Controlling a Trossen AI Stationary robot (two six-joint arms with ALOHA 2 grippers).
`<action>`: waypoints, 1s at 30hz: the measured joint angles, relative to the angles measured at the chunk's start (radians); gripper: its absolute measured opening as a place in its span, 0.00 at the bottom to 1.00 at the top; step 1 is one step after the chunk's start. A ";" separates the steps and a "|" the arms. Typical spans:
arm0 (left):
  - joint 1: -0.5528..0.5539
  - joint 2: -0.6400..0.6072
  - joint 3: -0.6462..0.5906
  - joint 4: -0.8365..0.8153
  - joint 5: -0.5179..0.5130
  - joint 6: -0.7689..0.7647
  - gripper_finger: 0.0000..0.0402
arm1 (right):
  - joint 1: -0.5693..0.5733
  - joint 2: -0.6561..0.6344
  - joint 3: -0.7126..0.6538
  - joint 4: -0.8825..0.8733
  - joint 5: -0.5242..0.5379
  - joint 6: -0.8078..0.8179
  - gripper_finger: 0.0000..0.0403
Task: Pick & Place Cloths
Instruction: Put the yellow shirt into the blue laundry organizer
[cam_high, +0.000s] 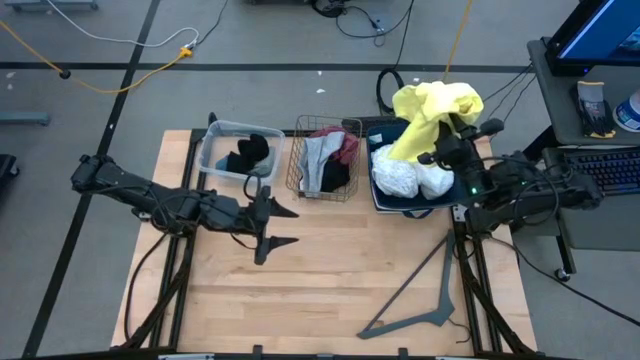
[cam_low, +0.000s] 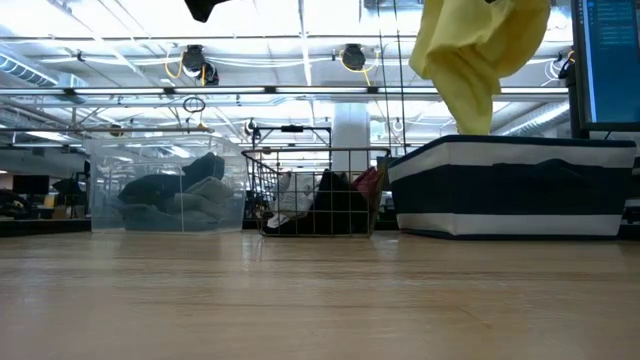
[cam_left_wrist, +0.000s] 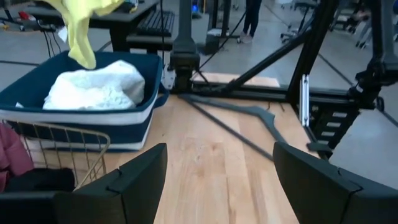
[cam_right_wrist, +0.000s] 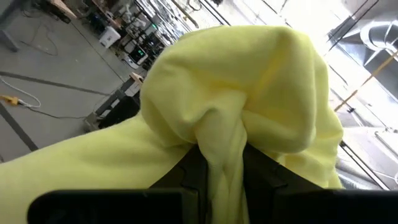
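Note:
A large yellow cloth (cam_high: 435, 105) hangs bunched over the navy-and-white bin (cam_high: 385, 195) at the back right, with my right gripper (cam_right_wrist: 221, 168) shut on it. A white cloth (cam_high: 410, 178) lies in that bin. Dark pieces lie in a clear plastic box (cam_high: 235, 150). Grey, maroon and black pieces fill the wire basket (cam_high: 325, 160). My left gripper (cam_high: 285, 226) stands open above the bare table, left of centre, with nothing between its fingers. My right gripper pinches a gathered fold of the yellow cloth (cam_right_wrist: 221, 152) between its two fingers, several layers squeezed together. The fingers reach toward the table's far edge, about level. The cloth billows beyond them, and its lower end (cam_low: 475, 110) hangs slack over the bin, lifted off the table.
A grey plastic hanger (cam_high: 415, 300) lies flat on the table near the front right. The three containers stand in a row along the far edge. Bare wood stretches across the middle and the near side. A desk with a keyboard and a monitor stands to the right.

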 joint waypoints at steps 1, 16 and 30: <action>0.000 0.000 0.000 0.010 0.000 0.001 0.74 | 0.006 -0.005 0.001 -0.004 0.000 0.004 0.13; 0.000 0.000 0.000 0.079 0.000 0.019 0.74 | 0.164 -0.038 0.124 -0.262 -0.007 0.101 0.13; 0.000 0.000 0.000 0.082 0.000 0.003 0.74 | 0.208 -0.080 0.264 -0.806 0.043 0.477 0.13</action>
